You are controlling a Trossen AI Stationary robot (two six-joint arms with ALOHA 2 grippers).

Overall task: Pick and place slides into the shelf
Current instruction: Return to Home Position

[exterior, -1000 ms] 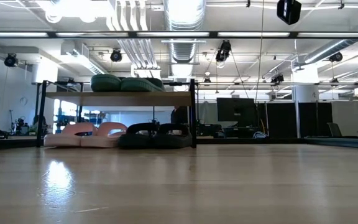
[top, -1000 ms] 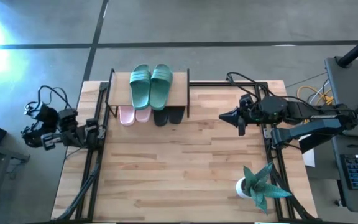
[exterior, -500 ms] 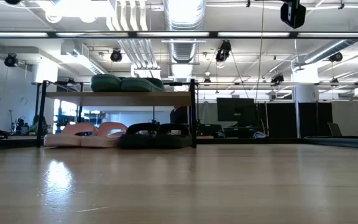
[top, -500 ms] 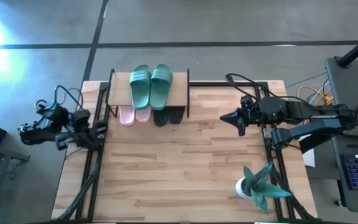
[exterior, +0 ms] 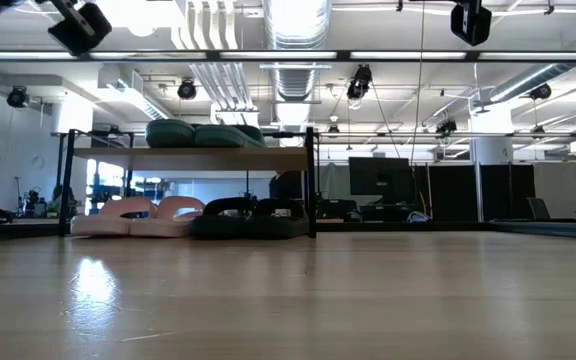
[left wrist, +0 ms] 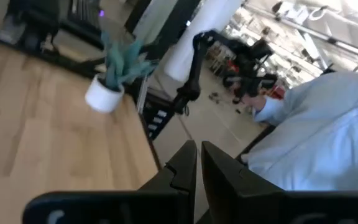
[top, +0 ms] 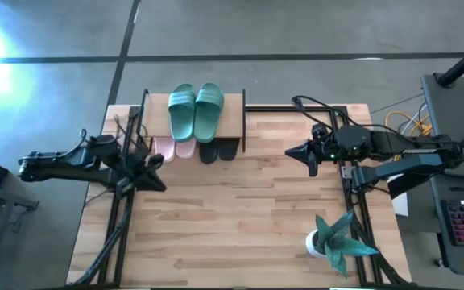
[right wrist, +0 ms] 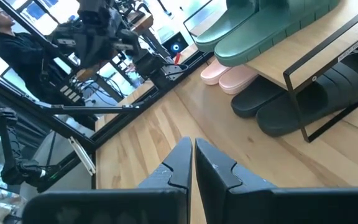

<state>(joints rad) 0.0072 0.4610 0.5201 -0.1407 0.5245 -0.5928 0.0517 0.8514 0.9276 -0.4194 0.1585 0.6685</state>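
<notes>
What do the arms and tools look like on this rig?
Both the left arm and the right arm are dark, near-black, with chunky rounded joint housings. Loose black cables loop beside the joints. The left tool and the right tool each taper to two flat, black, wedge-shaped fingers. No markings are legible.

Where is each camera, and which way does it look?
High view: overhead, looking down; left arm, right arm show.
Low view: tabletop height, facing the shelf; arm parts above.
Left wrist view: past left gripper, toward the plant.
Right wrist view: past right gripper, toward the shelf.
High, low, right wrist share the green slides.
</notes>
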